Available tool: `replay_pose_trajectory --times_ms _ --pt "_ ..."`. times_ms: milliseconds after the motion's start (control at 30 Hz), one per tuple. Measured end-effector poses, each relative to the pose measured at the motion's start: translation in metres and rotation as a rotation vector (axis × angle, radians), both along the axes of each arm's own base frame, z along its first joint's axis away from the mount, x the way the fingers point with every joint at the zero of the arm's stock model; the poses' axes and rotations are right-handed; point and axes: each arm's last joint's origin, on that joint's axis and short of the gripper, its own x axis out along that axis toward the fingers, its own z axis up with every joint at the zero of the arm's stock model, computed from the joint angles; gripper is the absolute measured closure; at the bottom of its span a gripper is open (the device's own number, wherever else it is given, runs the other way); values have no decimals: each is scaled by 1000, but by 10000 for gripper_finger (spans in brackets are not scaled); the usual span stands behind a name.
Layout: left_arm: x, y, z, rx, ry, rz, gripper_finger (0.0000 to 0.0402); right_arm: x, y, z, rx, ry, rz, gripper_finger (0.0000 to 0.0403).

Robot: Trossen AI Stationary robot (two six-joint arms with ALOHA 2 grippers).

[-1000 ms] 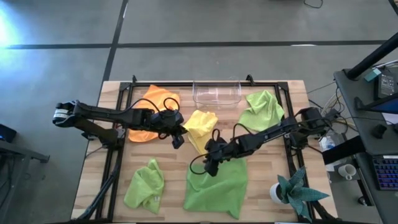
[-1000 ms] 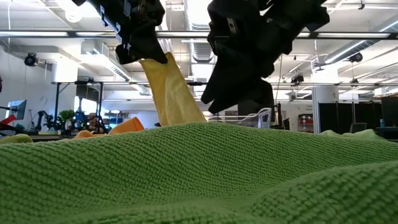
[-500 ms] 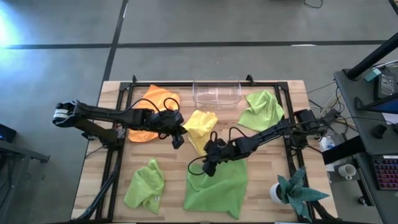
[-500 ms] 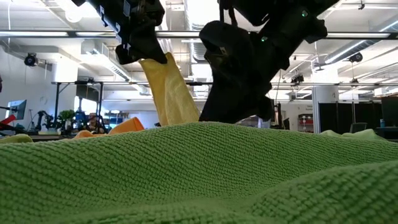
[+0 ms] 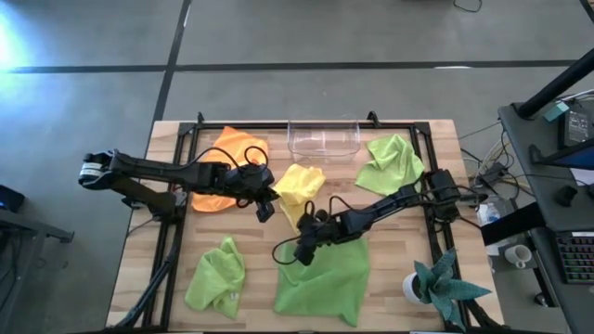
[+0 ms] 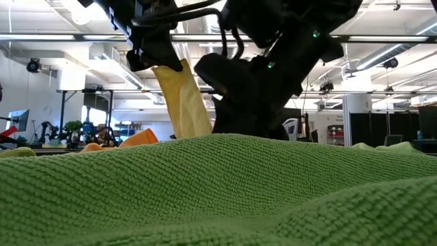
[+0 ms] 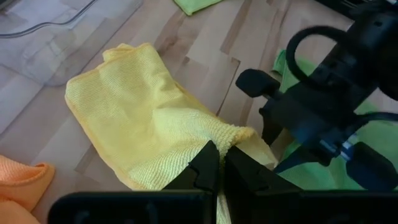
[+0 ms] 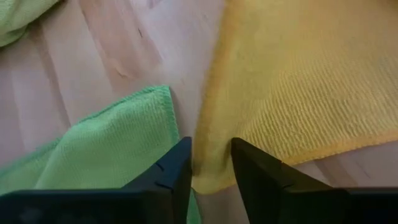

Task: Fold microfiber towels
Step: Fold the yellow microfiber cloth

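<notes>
Towels number five: one orange towel (image 5: 225, 158), one yellow towel (image 5: 299, 188) clenched by the left gripper (image 5: 266, 203), three lime green towels (image 5: 327, 274); right gripper (image 5: 303, 250) fingers parted around the yellow hem.

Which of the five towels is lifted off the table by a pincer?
The yellow towel, in the middle: the left pincer is shut on its corner. The orange and three green towels lie untouched.

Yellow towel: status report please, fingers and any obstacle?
Left gripper fingers shut on yellow towel, corner lifted. Right gripper fingers open, straddling its lower edge. Large green towel lies alongside, close.
</notes>
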Motion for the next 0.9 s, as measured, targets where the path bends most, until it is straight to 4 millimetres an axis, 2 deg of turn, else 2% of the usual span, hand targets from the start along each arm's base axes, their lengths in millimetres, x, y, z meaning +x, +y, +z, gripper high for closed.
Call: replay_pose_trajectory --times_ms 200,267,633,900 --pt "0 0 -1 -5 6 -6 402 -4 2 8 -21 53 10 375" --pt "-1 0 -1 -9 11 -10 402 -8 1 13 -25 62 12 389" --pt "-4 -3 -3 27 66 -163 402 -28 -4 65 -8 36 18 394" --pt "-9 -7 0 26 118 -340 402 -54 -11 115 33 -27 -10 394"
